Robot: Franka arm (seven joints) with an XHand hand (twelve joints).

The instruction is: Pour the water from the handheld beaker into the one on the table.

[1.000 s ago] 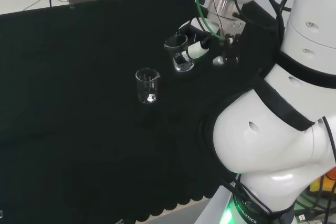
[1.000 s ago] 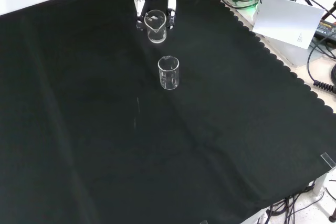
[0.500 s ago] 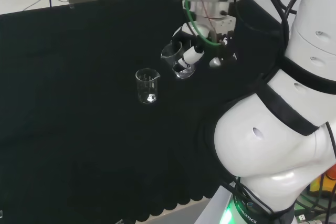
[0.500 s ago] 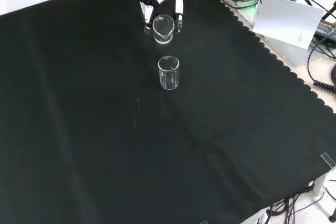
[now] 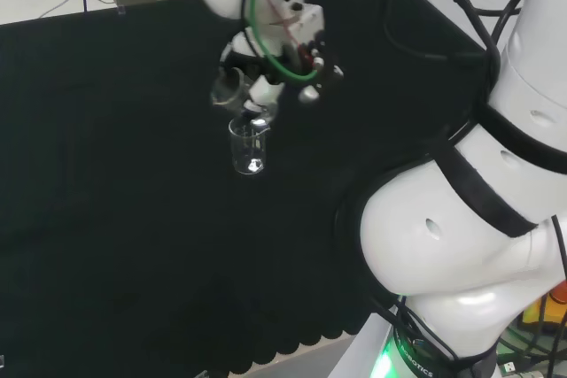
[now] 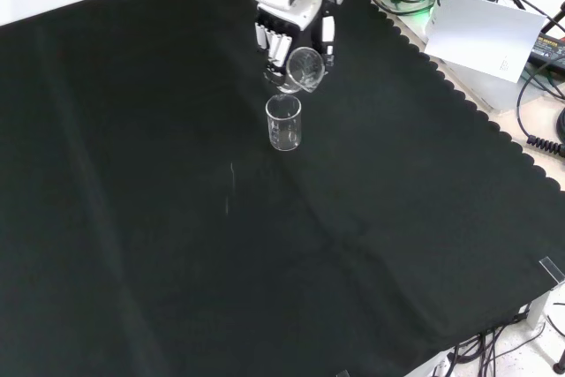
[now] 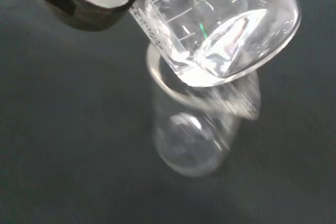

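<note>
While the hand has its fingers curled round the tilted beaker, that glass hangs right over the second beaker, which stands upright on the black cloth of the desk. From the front, the held glass sits just above and slightly behind the standing one's rim, mouth turned down toward the camera. Looking past the palm, its base lies across the lower rim, and water is pooled at the low side of the tilted glass, about to go over.

Risks from here, as I judge them:

- Overlap between the two glasses looks partial. If the stream leaves the lip off to one side, it would run down the outside of the standing glass and onto the cloth.
- Whether the glasses touch or hang just apart cannot be told. A further dip or turn of the wrist could knock the standing one, and being light and free on the cloth it would likely slide or tip.
- Tilting quickly would send the water out in a rush and overshoot the far rim.
- Wet, smooth glass held sideways could turn or slip within the fingers as the tilt steepens.
</note>
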